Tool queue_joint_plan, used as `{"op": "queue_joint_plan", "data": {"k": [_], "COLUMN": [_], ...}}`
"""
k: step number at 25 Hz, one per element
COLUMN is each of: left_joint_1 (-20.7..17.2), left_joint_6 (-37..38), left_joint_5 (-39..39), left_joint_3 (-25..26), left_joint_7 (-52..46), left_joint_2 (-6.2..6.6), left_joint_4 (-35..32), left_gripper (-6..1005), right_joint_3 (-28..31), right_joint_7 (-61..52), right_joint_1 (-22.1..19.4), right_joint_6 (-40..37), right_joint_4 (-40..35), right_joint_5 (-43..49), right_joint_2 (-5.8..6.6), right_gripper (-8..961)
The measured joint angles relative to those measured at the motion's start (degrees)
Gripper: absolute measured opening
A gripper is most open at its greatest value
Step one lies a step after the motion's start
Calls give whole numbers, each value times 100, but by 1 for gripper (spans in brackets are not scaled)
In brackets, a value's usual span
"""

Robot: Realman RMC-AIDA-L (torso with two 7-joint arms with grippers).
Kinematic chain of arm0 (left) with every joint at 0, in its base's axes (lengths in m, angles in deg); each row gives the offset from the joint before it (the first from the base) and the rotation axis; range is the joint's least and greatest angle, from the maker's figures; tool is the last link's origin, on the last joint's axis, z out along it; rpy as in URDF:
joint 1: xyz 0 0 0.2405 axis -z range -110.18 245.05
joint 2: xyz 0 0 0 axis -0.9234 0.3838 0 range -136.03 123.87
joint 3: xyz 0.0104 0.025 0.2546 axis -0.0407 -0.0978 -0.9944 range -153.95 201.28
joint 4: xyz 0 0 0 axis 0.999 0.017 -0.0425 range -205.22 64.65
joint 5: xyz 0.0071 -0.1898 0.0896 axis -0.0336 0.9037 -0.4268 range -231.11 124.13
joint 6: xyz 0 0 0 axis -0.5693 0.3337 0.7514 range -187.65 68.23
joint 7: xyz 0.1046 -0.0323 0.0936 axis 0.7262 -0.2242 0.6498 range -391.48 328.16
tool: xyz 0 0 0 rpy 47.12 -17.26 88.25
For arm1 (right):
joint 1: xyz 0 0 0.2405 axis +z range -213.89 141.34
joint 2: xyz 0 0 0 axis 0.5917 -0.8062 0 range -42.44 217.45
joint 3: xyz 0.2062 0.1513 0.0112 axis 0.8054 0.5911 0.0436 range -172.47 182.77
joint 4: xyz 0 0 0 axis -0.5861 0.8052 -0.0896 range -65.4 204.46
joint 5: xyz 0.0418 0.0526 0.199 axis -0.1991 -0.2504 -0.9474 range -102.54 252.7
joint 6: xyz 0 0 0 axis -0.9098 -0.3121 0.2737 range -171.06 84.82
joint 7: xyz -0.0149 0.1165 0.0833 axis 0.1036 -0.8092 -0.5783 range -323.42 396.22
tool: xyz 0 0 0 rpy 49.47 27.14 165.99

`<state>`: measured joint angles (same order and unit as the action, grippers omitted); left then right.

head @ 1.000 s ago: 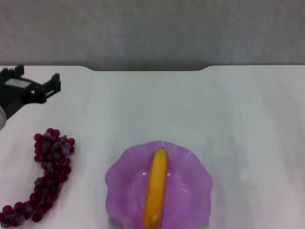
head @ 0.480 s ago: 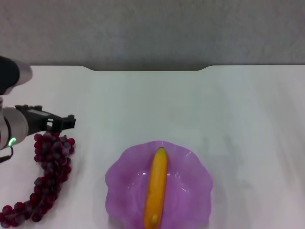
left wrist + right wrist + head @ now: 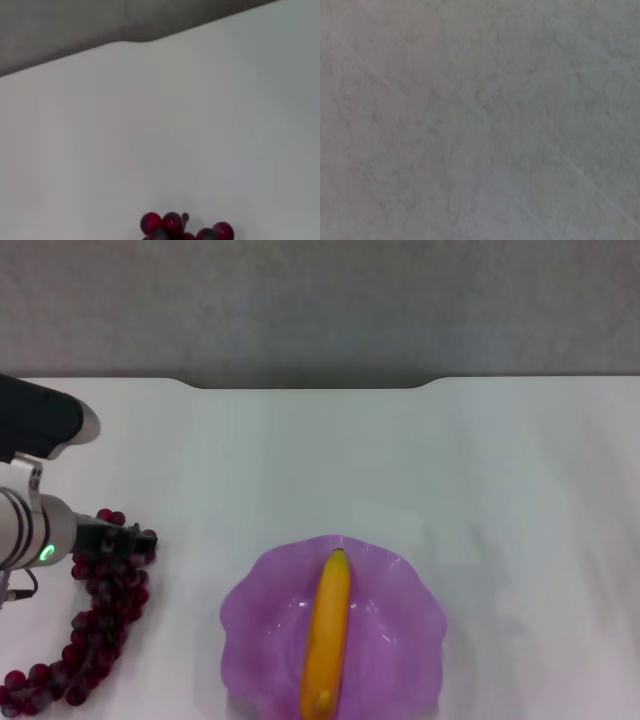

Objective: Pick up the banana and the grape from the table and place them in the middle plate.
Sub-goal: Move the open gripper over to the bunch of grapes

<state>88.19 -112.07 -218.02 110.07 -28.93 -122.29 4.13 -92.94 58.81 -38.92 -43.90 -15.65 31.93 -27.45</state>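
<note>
One of the two fruits is already home: the banana [image 3: 328, 635] lies lengthwise across the middle plate [image 3: 260, 610], stem end toward the far rim. The grape [image 3: 100, 610] is the piece left, a long bunch stretched on the desk [image 3: 400, 460] at the near left, well apart from the plate.

The left gripper [image 3: 125, 538] sits low over the far end of that bunch, right at the topmost berries. Whether its jaws are spread or pressed together I cannot tell; the head view shows only a dark tip against the fruit, and the left wrist view shows only a few berries [image 3: 172, 222] at its lower edge and bare desk beyond. The right gripper is out of sight, and its wrist view shows only a blank mottled surface.

Several risks follow, as I judge them:
- A grip taken at the very end of so long a bunch would leave most of its length dangling, so it may swing or slip free in transit.
- Closing on only a berry or two could pull them loose or let the cluster drop.
- The trailing tail might drag along the desk and catch the plate's wavy rim, nudging the plate.
- The banana fills the plate's middle, so the bunch could land on it, roll off, or hang over the rim.
</note>
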Motion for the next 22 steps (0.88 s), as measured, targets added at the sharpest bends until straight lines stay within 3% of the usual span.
{"op": "queue_joint_plan", "data": {"k": [4, 17, 22], "left_joint_1": [95, 289, 301], "left_joint_6": [-9, -65, -89], "left_joint_5": [-1, 0, 0], "left_joint_3": [47, 140, 145], "left_joint_7": [14, 0, -1], "left_joint_2": [-1, 3, 3], "left_joint_4": [-179, -573, -576], "left_gripper": [870, 700, 692], "right_joint_3": [-1, 2, 1], "right_joint_7": [0, 0, 0], "right_joint_1": [2, 19, 34], "right_joint_6": [0, 0, 0], "right_joint_4": [8, 11, 11], "right_joint_5": [0, 0, 0], "right_joint_2": [0, 0, 0], "right_gripper": [607, 607, 607]}}
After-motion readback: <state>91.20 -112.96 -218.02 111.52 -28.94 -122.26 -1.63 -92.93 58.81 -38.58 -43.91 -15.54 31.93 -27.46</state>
